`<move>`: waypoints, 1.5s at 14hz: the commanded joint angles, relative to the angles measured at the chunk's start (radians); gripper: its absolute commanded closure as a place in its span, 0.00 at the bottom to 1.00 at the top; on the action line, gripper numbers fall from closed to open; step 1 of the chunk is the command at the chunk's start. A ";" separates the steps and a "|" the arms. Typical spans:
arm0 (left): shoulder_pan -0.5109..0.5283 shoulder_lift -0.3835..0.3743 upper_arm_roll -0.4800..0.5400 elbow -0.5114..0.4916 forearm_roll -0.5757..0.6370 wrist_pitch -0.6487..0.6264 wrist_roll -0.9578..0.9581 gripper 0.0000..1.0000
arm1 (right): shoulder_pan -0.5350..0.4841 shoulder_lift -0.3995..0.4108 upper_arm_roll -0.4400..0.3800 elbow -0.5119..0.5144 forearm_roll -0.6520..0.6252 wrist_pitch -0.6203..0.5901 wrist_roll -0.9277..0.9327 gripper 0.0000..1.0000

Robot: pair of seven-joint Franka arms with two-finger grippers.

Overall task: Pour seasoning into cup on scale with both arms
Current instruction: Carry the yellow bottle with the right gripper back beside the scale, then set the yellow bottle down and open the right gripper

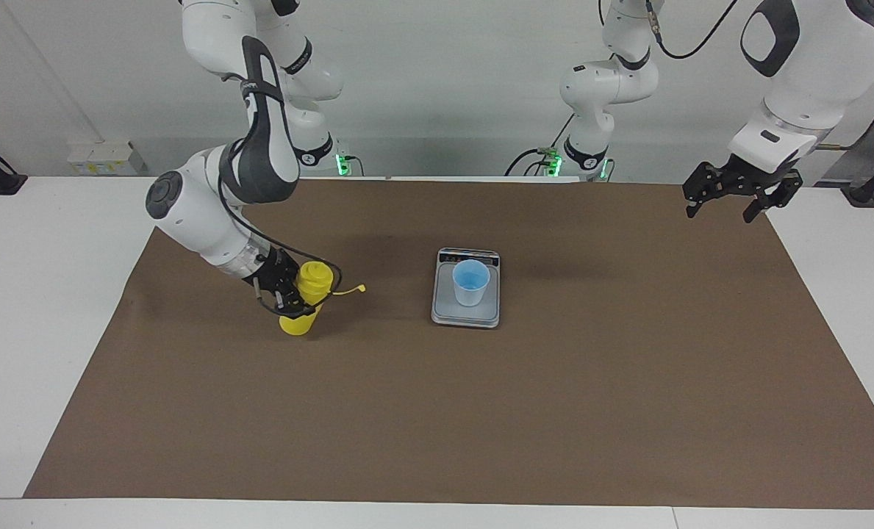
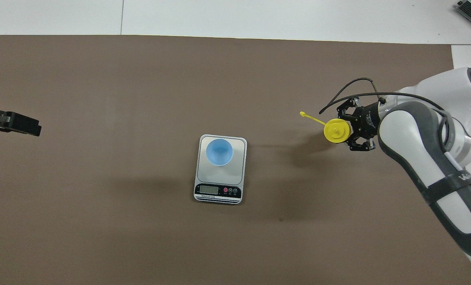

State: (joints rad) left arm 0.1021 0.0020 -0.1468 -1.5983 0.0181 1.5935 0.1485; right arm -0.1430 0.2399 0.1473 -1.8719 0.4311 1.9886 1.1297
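The seasoning bottle is held nearly upright in the air over the brown mat that covers the tabletop, well apart from the scale and toward the right arm's end of the tabletop. The right claw comes in from the side, low over the mat, and is clamped on the bottle's body just under its domed cap. In the overhead view the cap shows as a yellow disc between the claw's two fingers, and the tethered tip cover hangs loose on its thin strap, pointing toward the scale.

The scale lies flat on the mat near the tabletop's middle, its dark display strip at the end nearer the robots. The cup stands upright on the scale's pale platform, at the end away from the display, its bright blue inside facing up.

The left claw waits in the air, well apart from the scale, over the mat's edge at the left arm's end of the tabletop. Its fingers stand apart and hold nothing. In the overhead view only the tip of the left claw shows at the frame's edge.
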 commanded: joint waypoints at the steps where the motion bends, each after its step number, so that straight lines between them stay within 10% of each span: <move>1: 0.010 -0.025 -0.005 -0.023 0.017 0.000 0.013 0.00 | -0.081 -0.048 0.012 -0.045 0.083 -0.066 -0.025 1.00; 6: 0.010 -0.025 -0.005 -0.022 0.016 0.000 0.013 0.00 | -0.170 -0.125 0.011 -0.208 0.230 -0.091 -0.129 1.00; 11: 0.007 -0.025 -0.008 -0.022 0.013 0.020 0.006 0.00 | -0.196 -0.159 0.008 -0.282 0.290 -0.041 -0.152 0.05; 21: -0.032 -0.048 -0.011 -0.080 0.008 0.099 -0.119 0.00 | -0.250 -0.224 -0.002 -0.207 0.036 -0.021 -0.439 0.00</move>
State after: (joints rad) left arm 0.0750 -0.0040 -0.1666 -1.6237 0.0180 1.6546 0.0360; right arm -0.3886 0.0678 0.1368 -2.0828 0.5510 1.9635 0.7489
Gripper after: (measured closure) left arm 0.000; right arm 0.000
